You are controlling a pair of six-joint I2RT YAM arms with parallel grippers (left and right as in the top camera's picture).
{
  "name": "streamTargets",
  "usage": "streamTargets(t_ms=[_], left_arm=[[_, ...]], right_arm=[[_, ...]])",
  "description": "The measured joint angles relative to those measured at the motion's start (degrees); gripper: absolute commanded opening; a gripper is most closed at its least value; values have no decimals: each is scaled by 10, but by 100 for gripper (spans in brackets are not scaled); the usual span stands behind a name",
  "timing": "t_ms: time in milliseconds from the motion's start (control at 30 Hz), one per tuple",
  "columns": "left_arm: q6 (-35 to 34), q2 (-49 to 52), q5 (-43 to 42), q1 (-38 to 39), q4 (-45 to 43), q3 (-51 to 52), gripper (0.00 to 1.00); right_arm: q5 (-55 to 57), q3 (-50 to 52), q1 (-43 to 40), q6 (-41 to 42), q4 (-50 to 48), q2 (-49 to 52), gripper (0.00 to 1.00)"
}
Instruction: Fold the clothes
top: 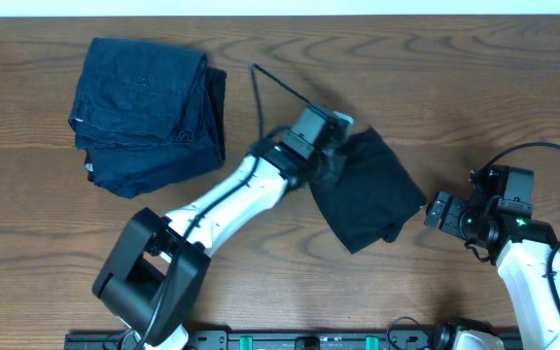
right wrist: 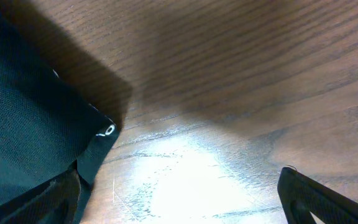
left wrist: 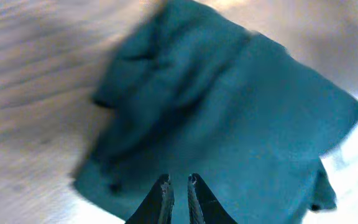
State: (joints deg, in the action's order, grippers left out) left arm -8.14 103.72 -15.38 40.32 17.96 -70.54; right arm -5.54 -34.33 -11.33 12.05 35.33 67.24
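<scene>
Left jaws closed over black T-shirt (top: 372, 190), brown wood-grain table (top: 406, 78), denim stack (top: 149, 112)

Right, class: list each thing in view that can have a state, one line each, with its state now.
black T-shirt, folded into a rough, compact bundle.
dark blue stack, folded, lying apart from the T-shirt.
left pincer, shut, over the T-shirt; whether it pinches cloth cannot be told.
right pincer, open and empty, beside the T-shirt's edge.

One black T-shirt (top: 369, 190), one dark blue folded stack (top: 149, 112), two claws (left wrist: 178, 185) (right wrist: 185, 196).
</scene>
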Motion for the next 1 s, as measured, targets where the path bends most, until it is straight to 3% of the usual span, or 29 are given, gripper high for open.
streamTargets(t_ms=[367, 733, 1000], left_arm=[[56, 31, 100, 48, 9, 0, 12], [107, 44, 102, 76, -6, 0, 13], [116, 33, 102, 88, -67, 0, 13]], right_arm=[[0, 0, 0, 0, 0, 0, 99], [0, 0, 0, 0, 0, 0, 99], [0, 0, 0, 0, 0, 0, 99]])
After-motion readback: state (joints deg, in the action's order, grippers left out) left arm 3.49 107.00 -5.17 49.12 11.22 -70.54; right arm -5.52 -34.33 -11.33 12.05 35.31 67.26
